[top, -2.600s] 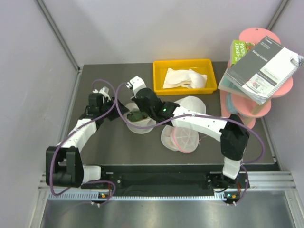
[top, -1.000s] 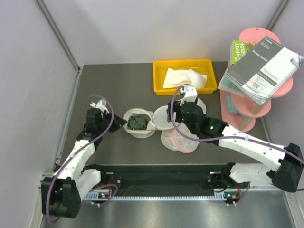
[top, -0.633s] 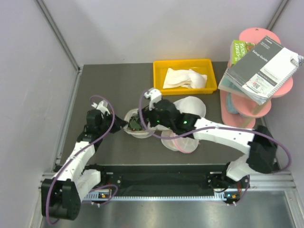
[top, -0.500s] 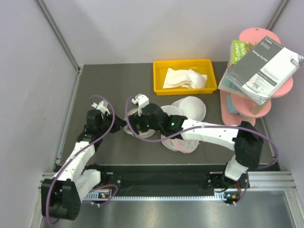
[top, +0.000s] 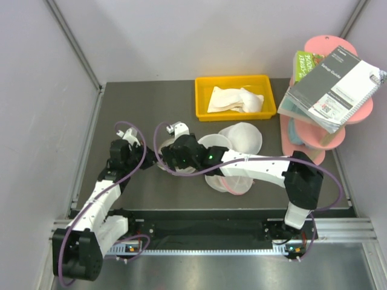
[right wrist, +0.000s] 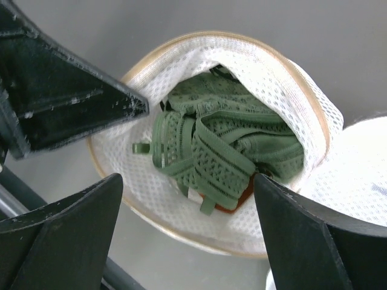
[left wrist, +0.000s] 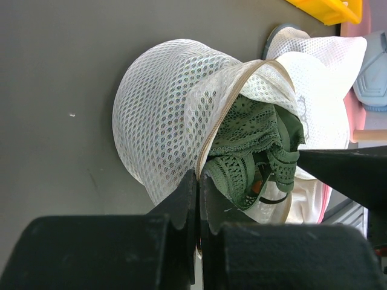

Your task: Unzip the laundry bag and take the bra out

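Here, location: the laundry bag (left wrist: 163, 115) lies on the dark counter (left wrist: 54, 72), left of its middle, with the tan-rimmed mouth gaping wide. A pink-rimmed mesh bag (top: 233, 181) sits just beside it.
Contents: the green lace bra (right wrist: 224, 151) is bunched in the open mouth, its straps and bands tangled together.
Left gripper (left wrist: 198, 178): closed on the bag's tan zipper rim, pinching tape and mesh together.
Right gripper (right wrist: 187, 178): jaws spread wide, poised directly over the bra and gripping nothing.
Stage (judged): the zipper looks undone, so taking the bra out is the step in hand.
Handling, bra: probably light, limp and stretchy. It should drape and trail when lifted, and lace or a strap may snag in the mesh.
Handling, bag: soft, light mesh on a springy rim. It is likely to ride up with the bra unless it is pinned at the rim.
Where to take hold: the thick folded bundle of bands at the middle, not a single loose strap. A deep bite there should bring the whole garment.
Risk: catching the mesh wall along with the lace.
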### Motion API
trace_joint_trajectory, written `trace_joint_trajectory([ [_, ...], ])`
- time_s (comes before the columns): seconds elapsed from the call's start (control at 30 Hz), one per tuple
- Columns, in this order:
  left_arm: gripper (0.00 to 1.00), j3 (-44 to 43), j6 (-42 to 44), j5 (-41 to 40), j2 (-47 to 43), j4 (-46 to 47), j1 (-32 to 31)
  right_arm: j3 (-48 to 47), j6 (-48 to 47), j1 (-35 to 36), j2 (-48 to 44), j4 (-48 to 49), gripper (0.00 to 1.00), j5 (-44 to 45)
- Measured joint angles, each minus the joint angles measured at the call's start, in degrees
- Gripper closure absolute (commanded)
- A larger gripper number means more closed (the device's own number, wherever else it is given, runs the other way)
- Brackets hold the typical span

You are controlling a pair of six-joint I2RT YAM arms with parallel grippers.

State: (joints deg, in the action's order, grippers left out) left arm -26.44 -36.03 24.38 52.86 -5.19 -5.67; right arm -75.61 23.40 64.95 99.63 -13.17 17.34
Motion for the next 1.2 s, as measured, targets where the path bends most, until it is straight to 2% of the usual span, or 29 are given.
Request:
trace_joint_trajectory([
  [0.2, 1.0, 0.0, 0.2, 0.0, 0.0, 0.0, 0.0, -2.1, 1.0, -1.0, 3.4, -0.3, 0.13, 0.4],
  [0.3, 1.0, 0.0, 0.2, 0.0, 0.0, 0.0, 0.0, -3.0, 1.3, -1.6, 5.1, -0.2, 0.19, 0.4],
  [0.33, 1.0, 0.0, 0.2, 0.0, 0.0, 0.0, 0.0, -3.2, 1.3, -1.7, 5.6, -0.3, 0.3, 0.4],
  [0.4, 1.0, 0.0, 0.2, 0.0, 0.0, 0.0, 0.0, -3.3, 1.2, -1.9, 6.1, -0.3, 0.43, 0.5],
  [0.43, 1.0, 0.0, 0.2, 0.0, 0.0, 0.0, 0.0, -3.4, 1.1, -1.9, 6.3, -0.4, 0.58, 0.5],
  [0.5, 1.0, 0.0, 0.2, 0.0, 0.0, 0.0, 0.0, -3.9, 0.7, -2.0, 6.8, -0.6, 0.76, 0.7],
  [0.53, 1.0, 0.0, 0.2, 0.1, 0.0, 0.0, 0.0, -4.0, 0.8, -2.0, 7.0, -0.5, 0.92, 0.8],
  [0.57, 1.0, 0.0, 0.2, 0.1, 0.0, 0.0, 0.0, -4.0, 0.7, -2.0, 7.0, -0.6, 0.99, 0.9],
  [0.9, 1.0, 0.0, 0.2, -1.1, -0.3, -1.0, 0.0, -3.7, -2.5, -2.1, 5.7, -0.4, 1.0, 1.4],
  [1.2, 1.0, 0.0, 0.0, -2.5, 1.4, -2.1, 0.0, 1.9, -7.2, -2.1, -11.3, 0.4, 1.0, -0.3],
])
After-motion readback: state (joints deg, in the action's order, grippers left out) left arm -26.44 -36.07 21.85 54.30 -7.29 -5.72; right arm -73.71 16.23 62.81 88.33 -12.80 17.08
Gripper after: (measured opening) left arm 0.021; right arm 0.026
